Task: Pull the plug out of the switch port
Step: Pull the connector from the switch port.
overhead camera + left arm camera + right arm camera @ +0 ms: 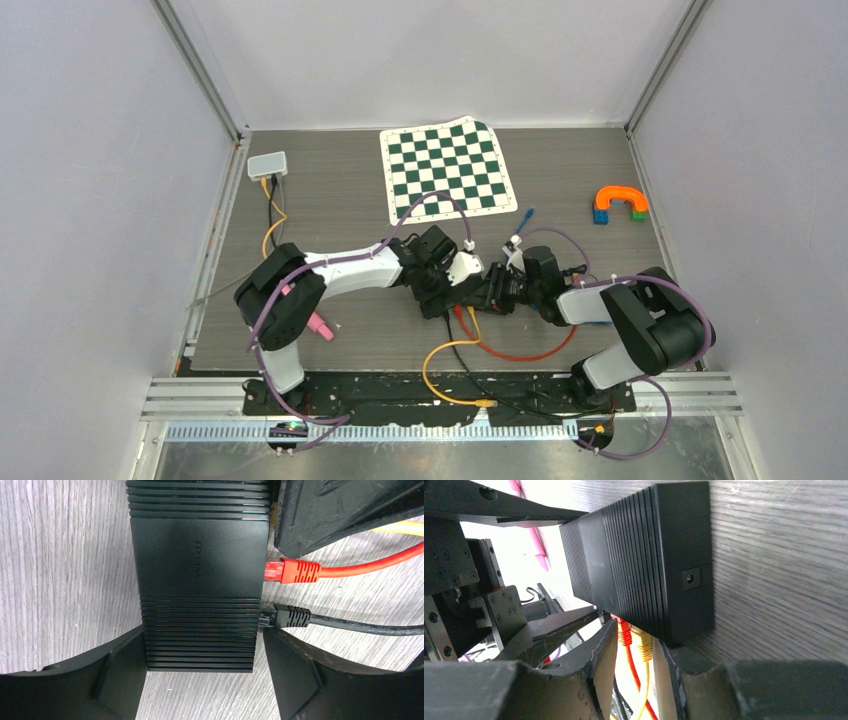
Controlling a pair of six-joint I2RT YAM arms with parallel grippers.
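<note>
Presently yellow plug (pixel 644 649) between right claw (pixel 636 641)

Red plug (pixel 294 571), black plug (pixel 290 616) and right pincer (pixel 499 291) crowd the switch (pixel 200 565) port side.

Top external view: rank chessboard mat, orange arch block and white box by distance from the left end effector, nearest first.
From the left end effector:
1. chessboard mat, just beyond it, centre back of the table.
2. orange arch block, far right side.
3. white box, back left corner.
</note>
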